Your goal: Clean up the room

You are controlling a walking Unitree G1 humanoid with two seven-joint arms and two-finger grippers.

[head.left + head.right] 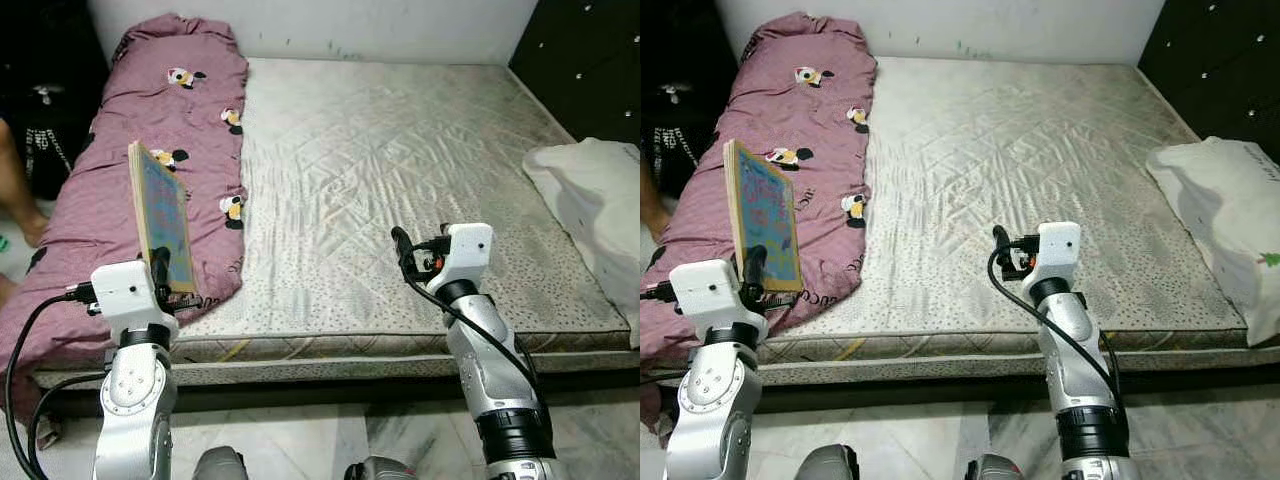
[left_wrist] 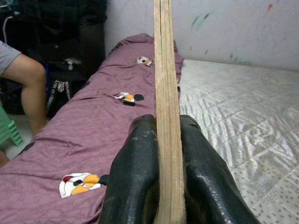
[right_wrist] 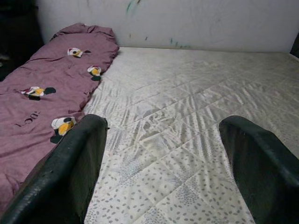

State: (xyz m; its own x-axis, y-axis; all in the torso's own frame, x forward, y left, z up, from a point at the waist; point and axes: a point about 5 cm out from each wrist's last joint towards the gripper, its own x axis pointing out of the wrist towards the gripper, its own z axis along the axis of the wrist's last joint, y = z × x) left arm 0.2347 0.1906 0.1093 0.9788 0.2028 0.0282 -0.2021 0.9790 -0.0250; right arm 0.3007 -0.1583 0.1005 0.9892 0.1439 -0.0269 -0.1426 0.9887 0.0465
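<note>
You have the book (image 1: 161, 215) upright in the left gripper (image 1: 160, 268), fingers (image 2: 135, 186) clamped on its lower edge, spine-thin between them in the wrist view; it stands above the near left of the mattress (image 1: 400, 180), over the purple blanket (image 1: 150, 130) running along the left side. Your right gripper (image 3: 163, 163) hovers over the mattress's near middle, fingers spread wide, holding nothing. A white pillow (image 1: 600, 200) lies at the far right, and a person's leg (image 2: 28, 88) shows left of the bed.
</note>
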